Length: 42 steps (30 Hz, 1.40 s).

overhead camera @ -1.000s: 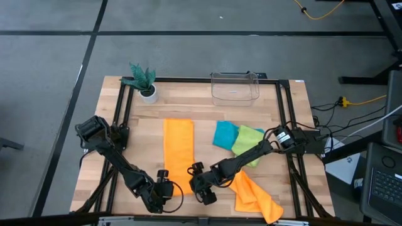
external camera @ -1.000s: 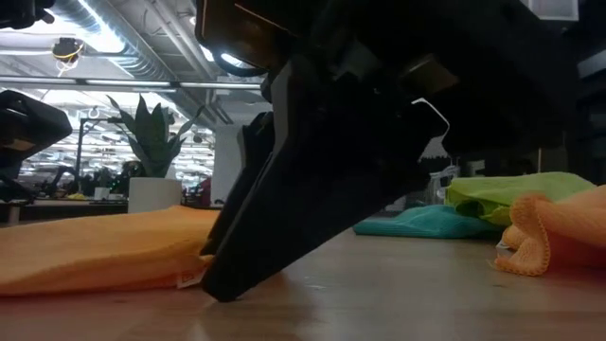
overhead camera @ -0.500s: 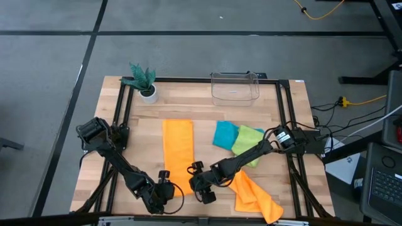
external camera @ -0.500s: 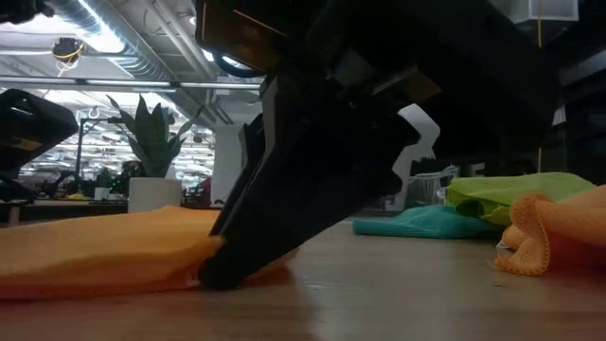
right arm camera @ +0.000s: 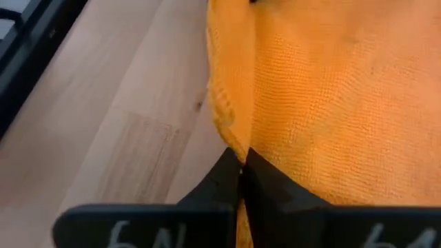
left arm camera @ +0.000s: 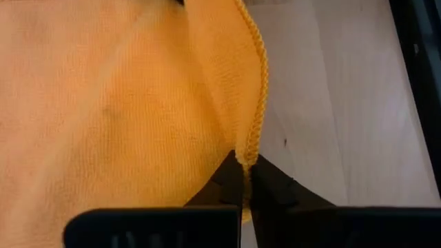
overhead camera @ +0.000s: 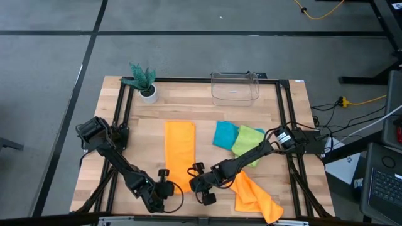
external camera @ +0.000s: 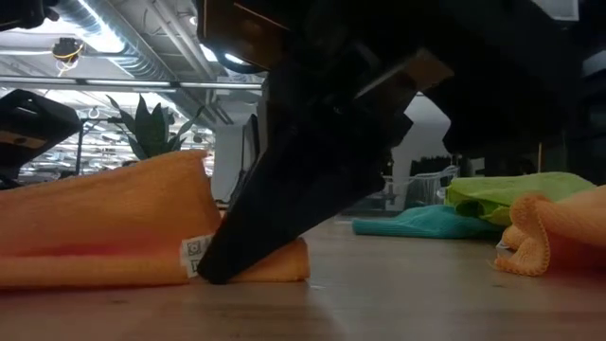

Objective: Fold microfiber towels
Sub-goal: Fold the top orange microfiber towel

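A long orange towel (overhead camera: 179, 150) lies in the middle of the table, its far end flat on the wood and its near end raised, as the low view of the towel (external camera: 104, 223) shows. My left gripper (overhead camera: 166, 182) is shut on its near left corner and my right gripper (overhead camera: 196, 177) on its near right corner. A teal towel (overhead camera: 224, 134) and a lime green towel (overhead camera: 249, 140) lie to the right, touching each other. A second orange towel (overhead camera: 254, 194) lies crumpled near the front right. My left gripper pinches the stitched edge at the towel's near left corner (left arm camera: 249, 148) between its two fingers, slanting down from the near left. The cloth rises from the fingers in a loose fold. My right gripper pinches the towel's near right corner (right arm camera: 238, 148) between its two fingers, slanting down from the right. The corner, by a small white tag (external camera: 193, 252), stands raised off the wood.
A clear plastic bin (overhead camera: 235, 86) stands at the far edge right of centre, and a small plant in a white pot (overhead camera: 144, 81) at the far left. A black frame (overhead camera: 123, 119) runs along the table's sides. Bare wood shows left of the orange strip.
Both grippers have shut on the near corners of the long orange towel. Its near end has come up off the table into a raised fold, while its far end has stayed flat.
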Motion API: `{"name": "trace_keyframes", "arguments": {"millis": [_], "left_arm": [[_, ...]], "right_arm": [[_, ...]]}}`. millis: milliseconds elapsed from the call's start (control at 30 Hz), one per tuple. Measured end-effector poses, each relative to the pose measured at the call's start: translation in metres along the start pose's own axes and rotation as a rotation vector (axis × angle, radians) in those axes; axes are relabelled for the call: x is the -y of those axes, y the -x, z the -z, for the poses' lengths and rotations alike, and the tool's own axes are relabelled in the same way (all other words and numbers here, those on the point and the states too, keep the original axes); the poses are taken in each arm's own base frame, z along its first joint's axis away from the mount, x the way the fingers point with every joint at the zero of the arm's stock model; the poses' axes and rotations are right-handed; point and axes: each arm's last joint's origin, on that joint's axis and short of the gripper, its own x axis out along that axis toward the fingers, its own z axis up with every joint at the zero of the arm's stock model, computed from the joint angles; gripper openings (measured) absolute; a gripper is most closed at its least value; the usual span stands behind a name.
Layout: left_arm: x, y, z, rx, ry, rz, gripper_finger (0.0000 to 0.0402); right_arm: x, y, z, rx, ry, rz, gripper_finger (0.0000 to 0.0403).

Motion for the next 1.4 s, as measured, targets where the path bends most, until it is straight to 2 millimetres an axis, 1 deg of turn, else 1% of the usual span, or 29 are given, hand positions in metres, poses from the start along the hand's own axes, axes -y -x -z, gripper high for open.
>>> {"name": "trace_keyframes", "arguments": {"millis": [133,233,300,367,467,667,833,933,1033,1133,1200,1300,1400], "left_arm": [[0.005,0.004,-0.01,-0.006,-0.053,-0.009,0.0001],[0.012,0.013,-0.029,0.001,-0.082,-0.009,0.0],[0.016,0.022,-0.04,-0.013,-0.098,-0.022,0.0],[0.02,0.031,-0.051,-0.014,-0.108,-0.026,0.0],[0.028,0.045,-0.071,0.027,-0.116,-0.009,0.0],[0.041,0.068,-0.101,0.116,-0.187,0.042,0.0],[0.048,0.083,-0.114,0.16,-0.231,0.065,0.0],[0.052,0.092,-0.118,0.163,-0.253,0.068,0.0],[0.051,0.098,-0.119,0.138,-0.278,0.051,0.0],[0.043,0.099,-0.116,0.081,-0.327,-0.028,0.0],[0.033,0.097,-0.112,0.007,-0.351,-0.094,0.0],[0.017,0.093,-0.107,-0.086,-0.335,-0.186,0.0],[0.003,0.084,-0.104,-0.136,-0.345,-0.26,0.0]], "right_arm": [[0.0,0.009,-0.004,0.003,-0.03,-0.004,0.0011],[-0.002,0.021,-0.008,0.005,-0.028,-0.01,0.0006],[-0.006,0.033,-0.015,0.028,-0.023,-0.019,0.0006],[-0.011,0.045,-0.02,0.056,-0.036,-0.032,0.0006],[-0.021,0.057,-0.023,0.063,-0.046,-0.049,0.0004],[-0.045,0.086,-0.032,0.122,-0.042,-0.097,0.0004],[-0.06,0.109,-0.038,0.17,-0.023,-0.127,0.0004],[-0.064,0.114,-0.038,0.178,-0.008,-0.129,0.0004],[-0.063,0.115,-0.039,0.19,0.001,-0.092,0.0004],[-0.055,0.114,-0.038,0.186,0.033,0.023,0.0003],[-0.044,0.113,-0.038,0.172,0.04,0.14,0.0003],[-0.026,0.112,-0.038,0.156,0.049,0.314,0.0003],[-0.005,0.107,-0.038,0.143,0.036,0.429,0.0003]]}}
